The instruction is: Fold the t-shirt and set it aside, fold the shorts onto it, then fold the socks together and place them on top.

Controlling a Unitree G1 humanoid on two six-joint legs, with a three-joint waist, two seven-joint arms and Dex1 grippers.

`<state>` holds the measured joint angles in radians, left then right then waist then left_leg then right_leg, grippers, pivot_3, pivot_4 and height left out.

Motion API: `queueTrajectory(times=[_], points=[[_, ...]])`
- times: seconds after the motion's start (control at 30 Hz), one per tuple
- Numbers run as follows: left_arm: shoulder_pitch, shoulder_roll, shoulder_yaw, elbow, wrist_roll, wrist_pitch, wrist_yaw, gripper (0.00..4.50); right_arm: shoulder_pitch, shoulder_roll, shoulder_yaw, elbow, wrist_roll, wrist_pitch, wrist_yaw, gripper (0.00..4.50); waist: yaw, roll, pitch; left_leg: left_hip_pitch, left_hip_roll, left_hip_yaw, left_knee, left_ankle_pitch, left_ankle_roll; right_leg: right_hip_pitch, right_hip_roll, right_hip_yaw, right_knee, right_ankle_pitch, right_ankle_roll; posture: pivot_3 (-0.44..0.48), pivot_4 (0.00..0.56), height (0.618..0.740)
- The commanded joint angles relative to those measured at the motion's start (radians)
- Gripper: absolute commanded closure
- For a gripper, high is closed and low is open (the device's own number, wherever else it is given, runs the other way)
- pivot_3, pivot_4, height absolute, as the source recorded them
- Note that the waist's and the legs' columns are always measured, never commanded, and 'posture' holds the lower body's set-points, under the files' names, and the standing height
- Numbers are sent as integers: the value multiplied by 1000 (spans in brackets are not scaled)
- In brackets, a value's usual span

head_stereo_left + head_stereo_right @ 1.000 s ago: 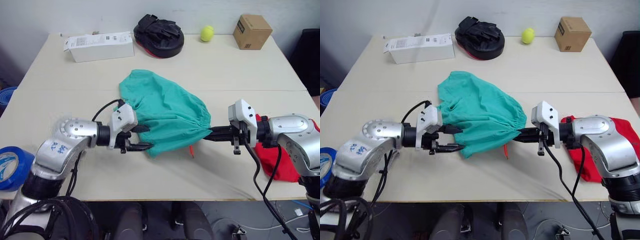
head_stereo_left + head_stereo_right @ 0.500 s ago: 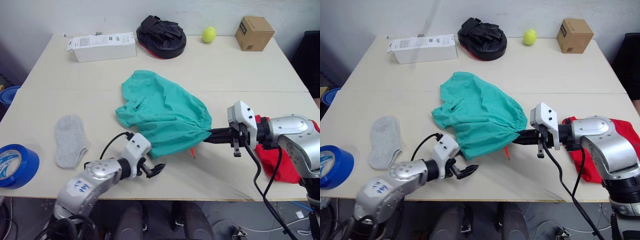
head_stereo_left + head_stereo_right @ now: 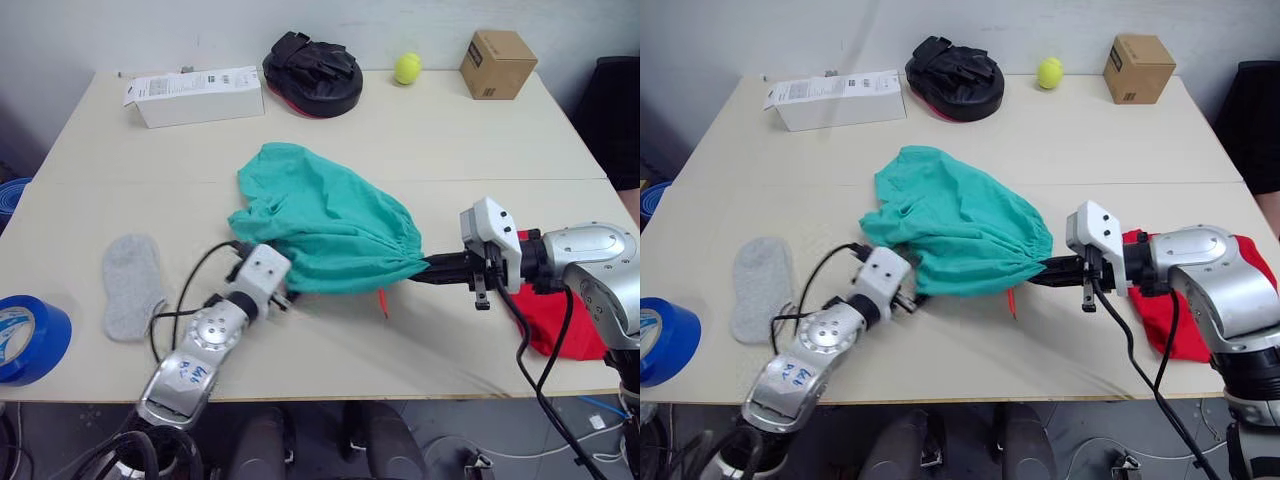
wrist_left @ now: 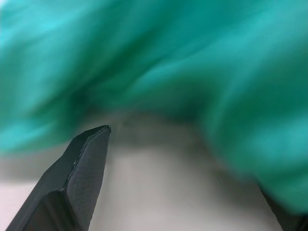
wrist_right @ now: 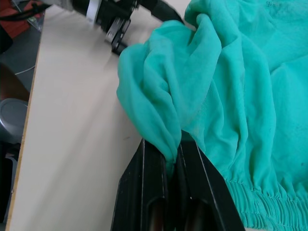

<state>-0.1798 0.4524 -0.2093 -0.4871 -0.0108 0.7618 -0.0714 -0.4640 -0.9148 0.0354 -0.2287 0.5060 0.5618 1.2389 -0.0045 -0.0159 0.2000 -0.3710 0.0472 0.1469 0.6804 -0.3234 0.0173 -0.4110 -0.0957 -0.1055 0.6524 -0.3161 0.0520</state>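
Observation:
The teal-green shorts (image 3: 320, 225) lie bunched in the middle of the table. My right gripper (image 3: 425, 266) is shut on their gathered waistband, and in the right wrist view the fabric is pinched between the fingers (image 5: 153, 163). My left gripper (image 3: 912, 297) is open at the shorts' near left edge, its fingers (image 4: 82, 178) apart just in front of the cloth. The red t-shirt (image 3: 565, 322) lies at the right, partly hidden under my right arm. One grey sock (image 3: 130, 285) lies flat at the left.
At the back stand a white box (image 3: 195, 95), a black padded mitt (image 3: 312, 72), a tennis ball (image 3: 407, 68) and a cardboard box (image 3: 497, 63). A blue tape roll (image 3: 25, 340) sits at the front left corner.
My left arm let go of the shorts' left edge, dropped toward the table's front, then came back up to the shorts' near edge. The sock came into sight. The right gripper kept its hold.

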Motion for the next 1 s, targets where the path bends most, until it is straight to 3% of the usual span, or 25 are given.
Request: queueTrajectory(times=[0.03, 0.3, 0.33, 0.4, 0.77, 1.0], points=[[7, 23, 66, -12, 41, -49, -10, 986, -8, -3, -24, 2, -8, -41, 6, 4500, 3, 0, 0, -1, 0, 0, 0, 0, 0, 0, 0, 0, 0, 0, 0, 0, 150, 740], [38, -52, 62, -56, -56, -36, -134, 3716, -5, 19, -11, 17, -31, -70, -3, 4500, 7, 0, 0, -3, -1, 0, 0, -1, 1, 0, -1, -1, -4, 1, 2, 0, 150, 740], [50, -57, 56, -76, -76, -28, -158, 3701, -3, 20, -11, 17, -34, -72, -3, 4500, 6, 0, 0, -3, -1, 0, 0, -1, 1, 0, -1, -1, -4, 1, 2, 0, 150, 740], [86, -40, 22, -150, -93, -30, -204, 3504, 3, 18, -10, 14, -39, -76, 0, 4500, 5, 0, 0, -3, 0, 0, 0, -1, 1, 0, -1, -1, -4, 1, 2, 0, 150, 740], [249, -74, -77, -383, -122, 108, -196, 24, 62, -26, -42, -29, -25, -77, 39, 4500, 4, 0, 0, -2, 0, 0, -1, -1, 2, 1, -1, -1, -5, 1, 1, 0, 150, 740], [323, 32, -39, -441, -192, 156, -296, 24, 21, -18, -19, -6, -32, -77, 56, 4500, 3, 0, 0, -2, 0, 0, -3, -2, 2, 0, -1, -1, -6, 0, 1, 0, 150, 740]])
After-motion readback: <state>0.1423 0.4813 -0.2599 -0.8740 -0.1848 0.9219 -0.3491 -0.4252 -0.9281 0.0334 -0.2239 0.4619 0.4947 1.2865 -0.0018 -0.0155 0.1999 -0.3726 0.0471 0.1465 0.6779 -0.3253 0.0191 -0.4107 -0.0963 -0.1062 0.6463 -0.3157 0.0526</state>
